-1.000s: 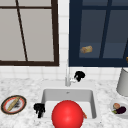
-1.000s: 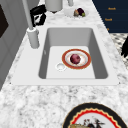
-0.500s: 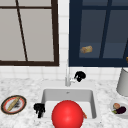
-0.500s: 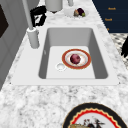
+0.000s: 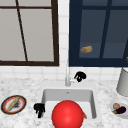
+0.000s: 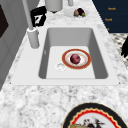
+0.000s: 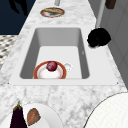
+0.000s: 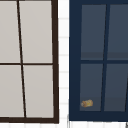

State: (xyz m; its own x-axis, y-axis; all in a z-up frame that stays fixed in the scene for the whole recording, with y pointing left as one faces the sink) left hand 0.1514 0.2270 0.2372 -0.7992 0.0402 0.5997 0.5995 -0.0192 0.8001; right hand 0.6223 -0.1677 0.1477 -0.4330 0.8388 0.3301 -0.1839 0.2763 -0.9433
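My right hand [image 5: 80,76] hovers with curled fingers just right of the faucet [image 5: 67,79], at the sink's back rim; it is the dark fist [image 7: 99,37] beside the spout and the hand [image 6: 38,16] behind the faucet base [image 6: 33,37]. Whether it touches the faucet's lever I cannot tell. My left hand [image 5: 39,109] hangs in front of the counter's front edge, clear of the sink, fingers pointing down and holding nothing; it appears as the left hand [image 7: 18,6] and the left hand [image 6: 124,47]. In the sink [image 6: 50,37] lies a red-rimmed plate [image 6: 83,63] carrying a red round fruit [image 6: 75,58].
On the left counter sits a patterned plate [image 5: 21,108] with a bread stick. A white plate [image 5: 112,106] with an eggplant [image 7: 17,117] stands on the right counter, a grey pot [image 5: 123,82] behind it. A tan item [image 5: 86,49] shows behind the dark window.
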